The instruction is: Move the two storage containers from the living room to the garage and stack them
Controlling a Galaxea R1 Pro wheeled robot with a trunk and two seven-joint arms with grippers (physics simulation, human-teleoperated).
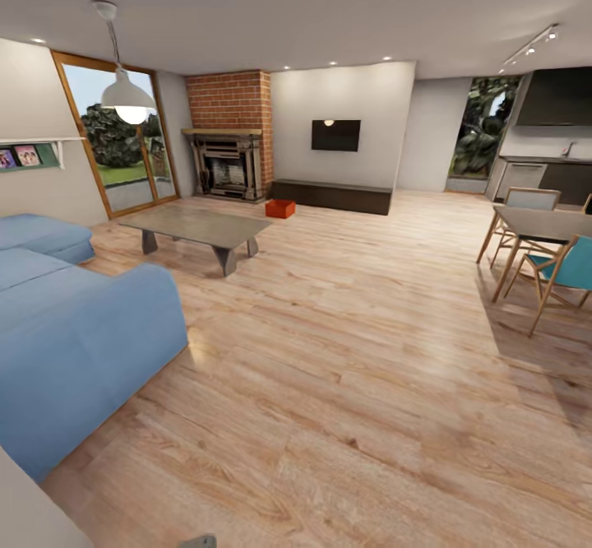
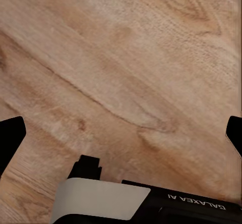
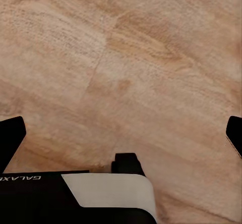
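Where the wood floor [image 1: 353,350] meets the dark bench [image 1: 333,196], an orange-red container [image 1: 280,208] sits beside the brick fireplace [image 1: 228,153]. The left gripper [image 2: 121,133] and right gripper [image 3: 121,133] hang wide open, holding nothing.

A living room with a wood-plank floor [image 1: 353,383]. At about twelve o'clock, far off, an orange-red container [image 1: 280,208], possibly two stacked, sits on the floor between the brick fireplace [image 1: 228,141] and a low dark bench [image 1: 333,196]. A blue sofa [image 1: 74,326] lies at nine o'clock.
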